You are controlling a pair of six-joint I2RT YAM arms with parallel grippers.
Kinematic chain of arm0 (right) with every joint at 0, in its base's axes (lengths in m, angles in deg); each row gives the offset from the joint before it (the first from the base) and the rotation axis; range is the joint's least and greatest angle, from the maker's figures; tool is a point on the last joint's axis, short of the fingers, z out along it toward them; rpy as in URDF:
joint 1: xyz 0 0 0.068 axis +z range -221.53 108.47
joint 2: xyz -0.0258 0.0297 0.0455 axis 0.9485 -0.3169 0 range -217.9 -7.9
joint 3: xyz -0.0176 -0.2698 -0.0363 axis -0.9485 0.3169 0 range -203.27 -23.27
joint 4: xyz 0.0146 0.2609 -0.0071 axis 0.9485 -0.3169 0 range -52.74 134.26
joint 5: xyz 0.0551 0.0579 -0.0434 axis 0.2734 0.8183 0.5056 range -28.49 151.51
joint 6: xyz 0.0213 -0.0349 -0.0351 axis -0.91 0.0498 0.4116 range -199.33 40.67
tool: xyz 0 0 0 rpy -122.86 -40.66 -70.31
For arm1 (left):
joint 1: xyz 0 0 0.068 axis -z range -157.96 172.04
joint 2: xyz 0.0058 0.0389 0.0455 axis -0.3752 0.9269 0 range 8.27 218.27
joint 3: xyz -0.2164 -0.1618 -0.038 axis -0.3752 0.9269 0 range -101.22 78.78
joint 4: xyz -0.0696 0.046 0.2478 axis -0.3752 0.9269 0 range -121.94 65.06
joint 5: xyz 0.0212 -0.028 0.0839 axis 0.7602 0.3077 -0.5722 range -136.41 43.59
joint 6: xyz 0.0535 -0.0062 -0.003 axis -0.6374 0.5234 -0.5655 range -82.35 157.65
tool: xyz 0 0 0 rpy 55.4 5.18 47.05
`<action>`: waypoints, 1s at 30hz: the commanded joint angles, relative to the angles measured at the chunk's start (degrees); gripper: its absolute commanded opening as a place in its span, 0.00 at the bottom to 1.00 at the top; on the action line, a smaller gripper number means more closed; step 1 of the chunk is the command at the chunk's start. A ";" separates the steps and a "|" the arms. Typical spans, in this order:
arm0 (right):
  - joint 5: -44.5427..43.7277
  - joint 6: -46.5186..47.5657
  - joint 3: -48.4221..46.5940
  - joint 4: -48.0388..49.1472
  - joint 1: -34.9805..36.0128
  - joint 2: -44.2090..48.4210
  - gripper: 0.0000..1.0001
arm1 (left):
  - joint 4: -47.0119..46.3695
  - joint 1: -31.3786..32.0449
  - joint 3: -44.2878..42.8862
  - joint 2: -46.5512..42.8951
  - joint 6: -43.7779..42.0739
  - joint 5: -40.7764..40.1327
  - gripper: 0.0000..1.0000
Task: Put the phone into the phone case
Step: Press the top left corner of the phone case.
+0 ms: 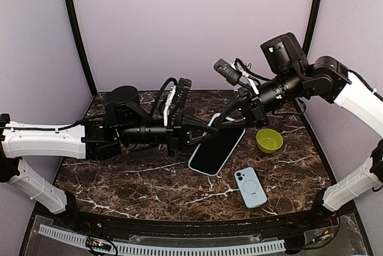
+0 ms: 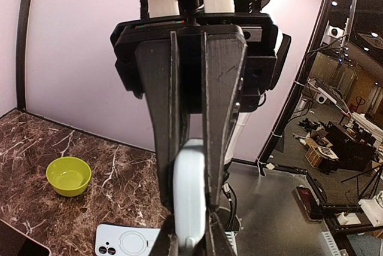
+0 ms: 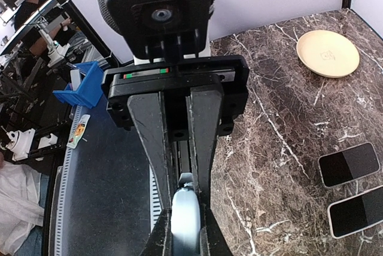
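- Clamping the phone (image 1: 216,147) by its pale rim, the left hand (image 1: 205,129) and right hand (image 1: 224,119) were both closed tight on it.
- It hung tilted over the counter (image 1: 131,178), the phone case (image 1: 250,187) lying near.
- Rigid, slick, glass-faced: edges seemed the safest hold.

Lime-green bowl (image 1: 270,140) upright on dark marble table (image 1: 119,178) (white veining), right of centre toward back. Pale lilac backdrop (image 1: 191,23) behind. Blue bin (image 3: 84,91) off table, right wrist view.

light: bright, even | shadows: soft | wrist views: fisheye | phone (image 2: 190,193): sharp
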 commanded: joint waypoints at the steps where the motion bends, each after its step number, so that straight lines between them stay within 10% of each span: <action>1: -3.21 -3.45 0.58 3.82 0.18 -0.04 0.17 | -1.44 0.37 -0.97 0.05 -2.34 -2.14 0.00; 4: -4.06 -3.27 0.73 3.01 0.20 -0.41 0.36 | -1.90 0.37 -0.55 -0.41 -2.30 -2.63 0.00; 13: -3.70 -2.54 2.29 2.68 0.18 -0.22 0.31 | -2.78 0.37 0.20 -0.98 -2.05 -3.22 0.00; 17: -3.58 -2.16 2.86 2.82 0.12 0.11 0.02 | -3.00 0.37 0.30 -1.02 -1.95 -3.27 0.00; 24: -2.57 -2.46 2.89 4.59 0.12 0.96 0.00 | -3.13 0.37 0.85 -1.02 -0.99 -2.38 0.00; 27: -5.82 -2.94 3.51 4.64 -0.03 1.62 0.40 | -3.37 0.37 1.92 -1.56 -0.05 -2.93 0.00; 30: -8.10 -3.82 5.85 6.69 -0.89 3.69 0.58 | -2.90 0.29 3.54 -2.08 0.38 -5.00 0.00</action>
